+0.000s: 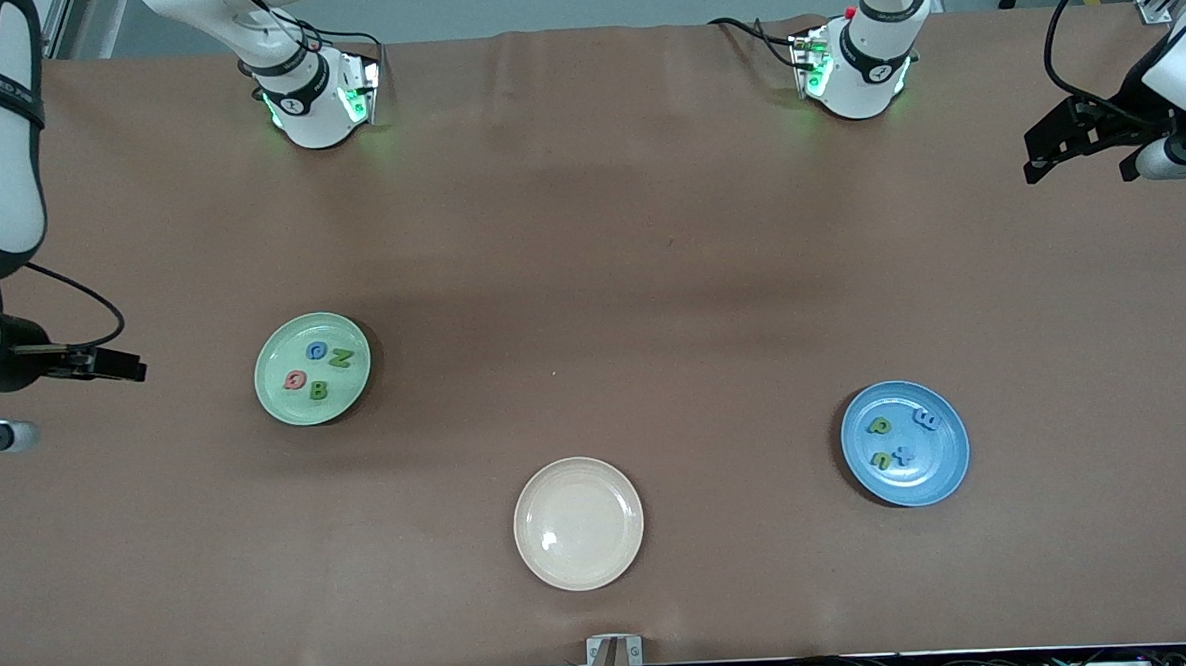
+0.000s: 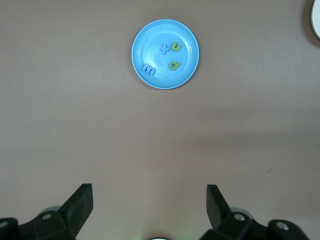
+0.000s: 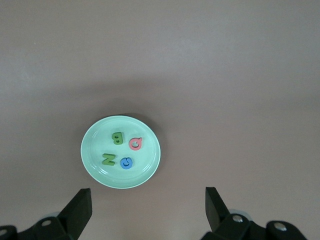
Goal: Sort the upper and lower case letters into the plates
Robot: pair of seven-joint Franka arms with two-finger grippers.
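Now, working across the front view from its left edge, we first meet the right gripper (image 1: 119, 366), released and holding nothing, hanging over the bare desk (image 1: 588, 223) at the right arm's end, just beside the green plate (image 1: 312, 369). That plate carries the four capitals: the blue G (image 1: 318, 353), the green N (image 1: 340, 360), the red Q (image 1: 294, 380) and the green B (image 1: 317, 390), all lying flat and close together near its middle.

Next comes the cream plate (image 1: 578, 523), nearer to the front camera than the green plate and with nothing on it.

Toward the left arm's end sits the blue plate (image 1: 904, 444), also nearer to the front camera than the green plate. It holds the four small letters: a green one (image 1: 878, 426), another green one (image 1: 880, 460), the blue x (image 1: 905, 453) and the blue m (image 1: 925, 418).

Last, the left gripper (image 1: 1065, 147) is released and empty too, up over the desk's edge, well apart from the blue plate.

We judge the sorting finished, with the left arm waiting and the right arm still moving. Should a letter need moving, we expect it to be very light, stiff and thin, likely to slide on the smooth plate. We would pinch it across its narrow width, pressing down onto the plate first.
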